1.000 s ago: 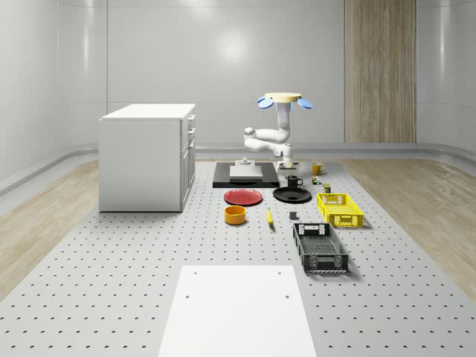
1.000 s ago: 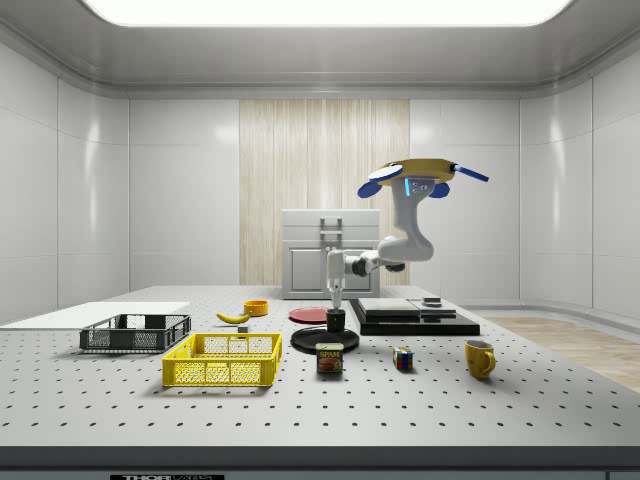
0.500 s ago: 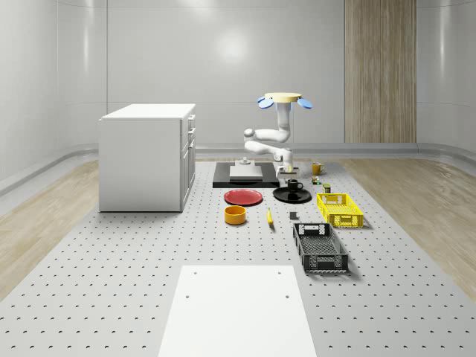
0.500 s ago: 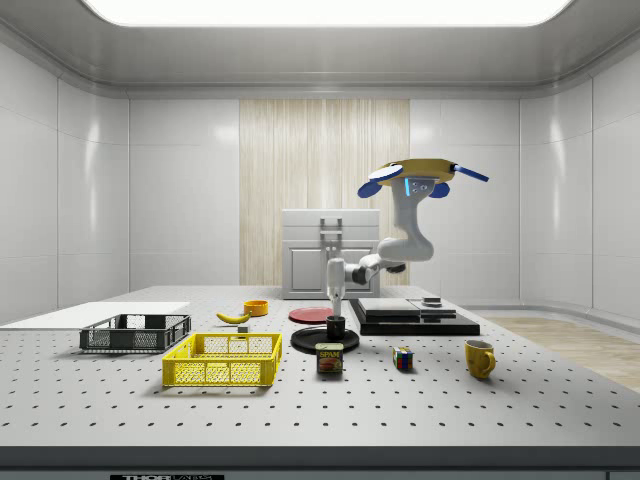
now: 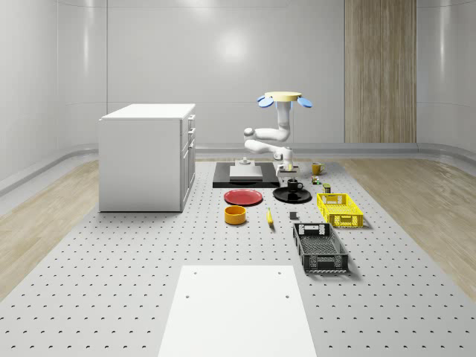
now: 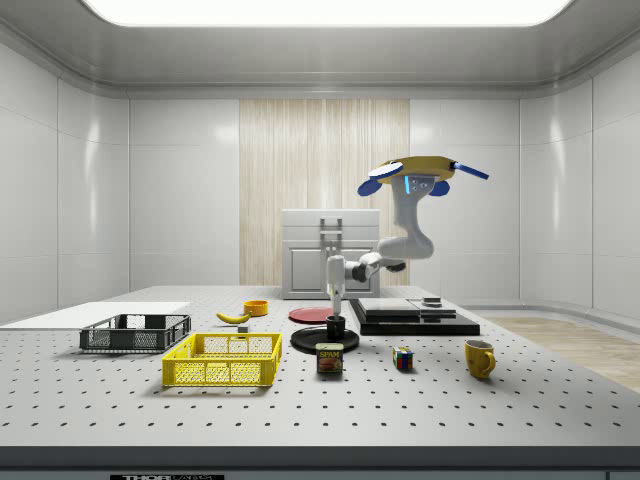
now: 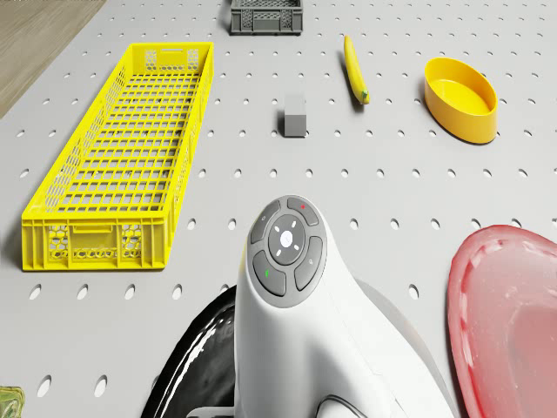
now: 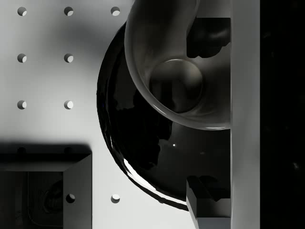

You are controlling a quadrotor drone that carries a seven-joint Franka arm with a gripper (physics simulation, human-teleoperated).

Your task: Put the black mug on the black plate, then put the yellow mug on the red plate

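Note:
The black mug [image 5: 293, 184] [image 6: 336, 326] stands upright on the black plate [image 5: 300, 197] [image 6: 312, 342]. The drone [image 5: 280, 98] [image 6: 420, 178] hovers behind the plate, and its arm bends down in front of it. My gripper [image 5: 287, 175] [image 6: 336, 308] points straight down at the mug's rim. The wrist view looks into the mug [image 8: 176, 86], with the glossy plate [image 8: 138, 143] under it. The yellow mug [image 5: 317, 169] [image 6: 479, 357] stands apart on the table. The red plate [image 5: 244, 197] [image 6: 308, 314] [image 7: 509, 322] lies bare beside the black one.
A yellow crate [image 5: 339, 209] [image 7: 122, 174], a black crate [image 5: 320, 247], a banana [image 5: 269, 216] [image 7: 354, 68], a yellow bowl [image 5: 235, 214] [image 7: 461, 97] and a small grey block [image 7: 295, 115] lie in front. A can [image 6: 329, 358], a cube [image 6: 402, 358], a white cabinet [image 5: 149, 156] and a black platform [image 5: 245, 175] stand nearby.
The arm lowered the black mug the last bit onto the black plate. The drone has stayed in place.

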